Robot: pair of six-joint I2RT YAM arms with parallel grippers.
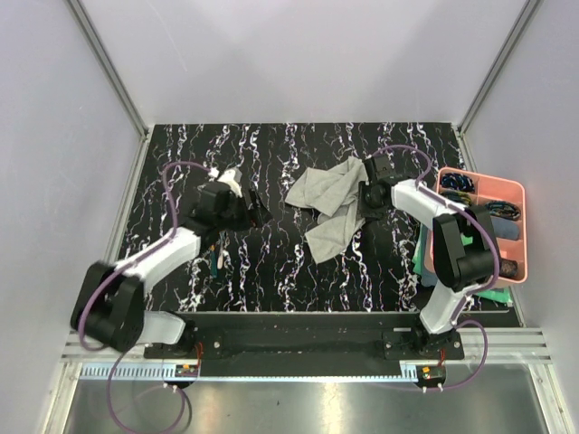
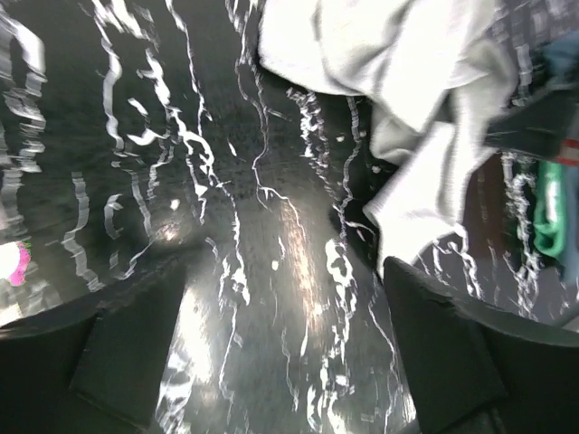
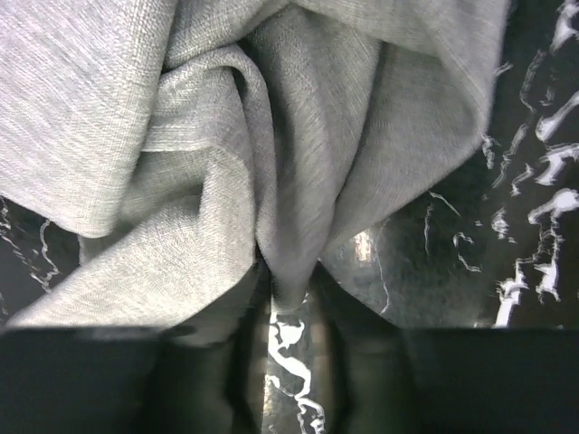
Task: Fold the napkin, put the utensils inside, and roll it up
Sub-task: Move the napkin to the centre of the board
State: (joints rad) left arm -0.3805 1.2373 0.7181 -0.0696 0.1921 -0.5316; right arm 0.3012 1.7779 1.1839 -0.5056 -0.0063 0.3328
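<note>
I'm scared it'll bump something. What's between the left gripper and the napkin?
Just bare tabletop between left gripper and napkin; the top view shows it.

In the right wrist view the napkin point(image 3: 271, 136) runs off the top and left edges, so its outline is lost. The right gripper point(image 3: 289, 348) is only a dark blur along the bottom, and whether it pinches the fold hanging between its jaws cannot be told. The left wrist view is smeared. There the left gripper point(image 2: 285, 362) is cut off by the bottom edge, and a pink scrap point(image 2: 11, 262) and something green point(image 2: 543, 217) at the sides are unreadable. From above, the left arm point(image 1: 181, 244) covers part of the utensils point(image 1: 213, 259), which are too small to tell apart. The contents of the pink tray point(image 1: 493, 177) are too small to name.
</note>
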